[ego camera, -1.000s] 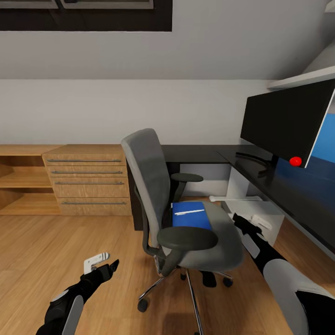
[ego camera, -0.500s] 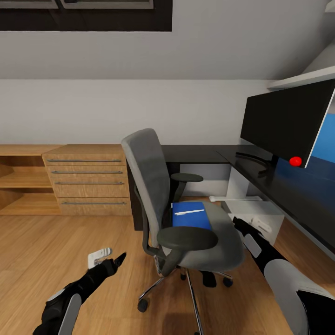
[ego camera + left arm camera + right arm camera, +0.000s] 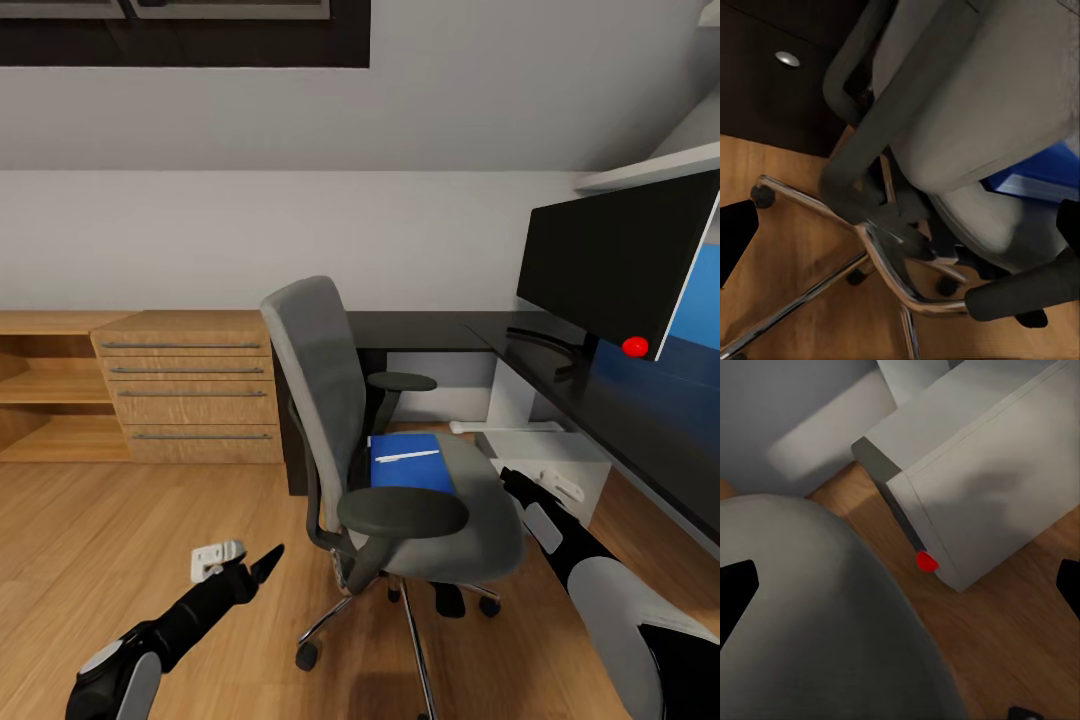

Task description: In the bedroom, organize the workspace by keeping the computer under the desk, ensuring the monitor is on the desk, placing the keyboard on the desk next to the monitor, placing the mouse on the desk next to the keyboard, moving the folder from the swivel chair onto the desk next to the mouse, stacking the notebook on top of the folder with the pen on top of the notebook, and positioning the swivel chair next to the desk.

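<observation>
Currently the swivel chair point(image 3: 395, 440) sits in front of the desk point(image 3: 560, 375), with the blue folder point(image 3: 410, 462) on its seat and a white pen point(image 3: 407, 456) on top. Monitor point(image 3: 620, 262) is on the desk, computer point(image 3: 975, 487) on the floor beneath. Left gripper point(image 3: 245, 565) hangs over the floor left of the chair base, fingers spread wide. Right gripper point(image 3: 545, 480) is beside the seat's right edge, also open wide.
</observation>
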### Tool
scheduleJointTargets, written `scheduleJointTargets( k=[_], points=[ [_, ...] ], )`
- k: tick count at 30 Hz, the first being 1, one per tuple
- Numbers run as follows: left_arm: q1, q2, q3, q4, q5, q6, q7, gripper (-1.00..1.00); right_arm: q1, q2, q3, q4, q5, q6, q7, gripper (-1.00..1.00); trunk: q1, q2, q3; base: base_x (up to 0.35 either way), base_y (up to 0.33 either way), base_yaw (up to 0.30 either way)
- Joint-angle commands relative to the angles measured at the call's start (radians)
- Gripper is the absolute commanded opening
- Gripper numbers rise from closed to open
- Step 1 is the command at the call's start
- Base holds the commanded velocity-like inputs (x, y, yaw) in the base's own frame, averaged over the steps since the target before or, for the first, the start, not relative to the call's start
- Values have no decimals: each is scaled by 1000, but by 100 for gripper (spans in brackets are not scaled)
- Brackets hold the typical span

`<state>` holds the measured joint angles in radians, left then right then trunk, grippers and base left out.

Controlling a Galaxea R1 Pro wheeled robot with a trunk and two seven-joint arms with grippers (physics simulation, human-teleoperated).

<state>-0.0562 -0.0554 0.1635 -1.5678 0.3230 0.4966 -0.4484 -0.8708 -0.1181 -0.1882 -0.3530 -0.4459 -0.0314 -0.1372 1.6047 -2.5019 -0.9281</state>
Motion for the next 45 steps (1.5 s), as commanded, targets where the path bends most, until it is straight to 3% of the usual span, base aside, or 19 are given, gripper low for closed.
scheduleJointTargets(
  k=[1,9,24,27,32,36,37,45],
  points=[
    [1,0,2,-2,6,8,-15,100,-1,0,1,0,-11,-3,-1,100,0,0,-1,0,0,0],
    [5,12,1,-8,7,8,-53,100,-1,0,-1,0,-11,19,-1,100,0,0,-1,0,0,0],
    [7,15,-1,-8,7,8,-71,100,-1,-6,-74,0,-11,83,-1,100,0,0,-1,0,0,0],
    [7,16,0,-9,7,8,-105,100,-1,-11,-78,0,-12,88,-1,100,0,0,-1,0,0,0],
    [7,20,0,-10,5,8,-213,100,-1,-14,-80,0,-12,92,-1,100,0,0,-1,0,0,0],
    [7,39,0,-10,5,8,-288,100,-1,-15,-81,0,-12,93,-1,100,0,0,-1,0,0,0],
    [7,57,-1,-10,5,10,-327,100,-1,-16,-82,0,-12,96,-1,100,0,0,-1,0,0,0],
    [7,66,-2,-8,4,14,-344,100,-1,-16,-82,0,-14,99,-1,100,0,0,-1,0,0,0]
  ],
)
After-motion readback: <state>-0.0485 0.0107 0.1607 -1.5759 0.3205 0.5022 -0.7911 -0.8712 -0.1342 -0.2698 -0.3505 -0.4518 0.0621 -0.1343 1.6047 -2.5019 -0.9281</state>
